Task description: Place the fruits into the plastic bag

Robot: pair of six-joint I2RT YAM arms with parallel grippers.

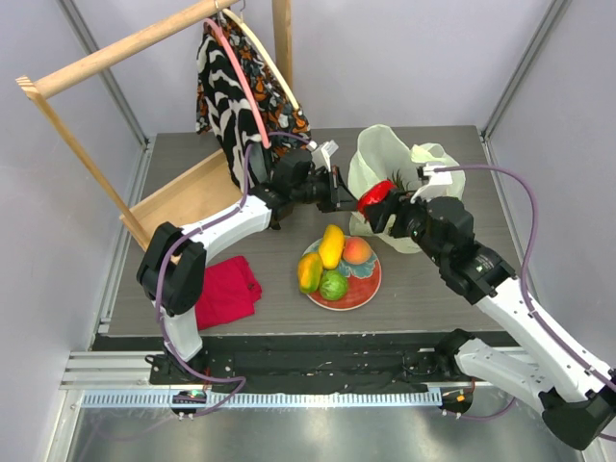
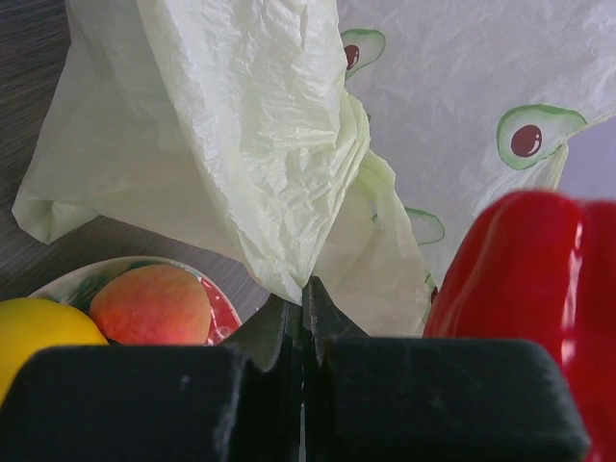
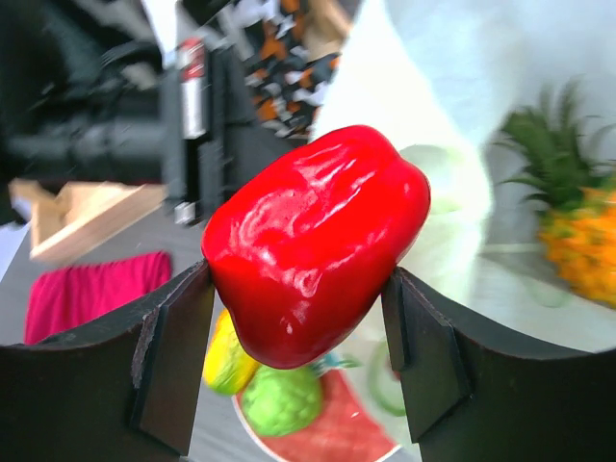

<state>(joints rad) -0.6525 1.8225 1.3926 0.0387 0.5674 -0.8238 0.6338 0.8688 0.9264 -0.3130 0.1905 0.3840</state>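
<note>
Red pepper is clamped in the right gripper, mid-frame in the top view, right at the plastic bag mouth, not in yet. Left gripper is pressed together, pinching a fold of the bag's film, apparently holding the mouth up. Pineapple shows at the right edge of the right wrist view, apparently already inside the bag.

Risks:
- The pinch looks thin, so the film could slip and the mouth collapse.
- The glossy pepper is held on curved flanks and could squirt out, or catch the rim and drop outside.
- The bag is light and may tip.

Count: one pepper, one pineapple, two mangoes, one peach and one green fruit on one plate; one bag; one red cloth lower left.
</note>
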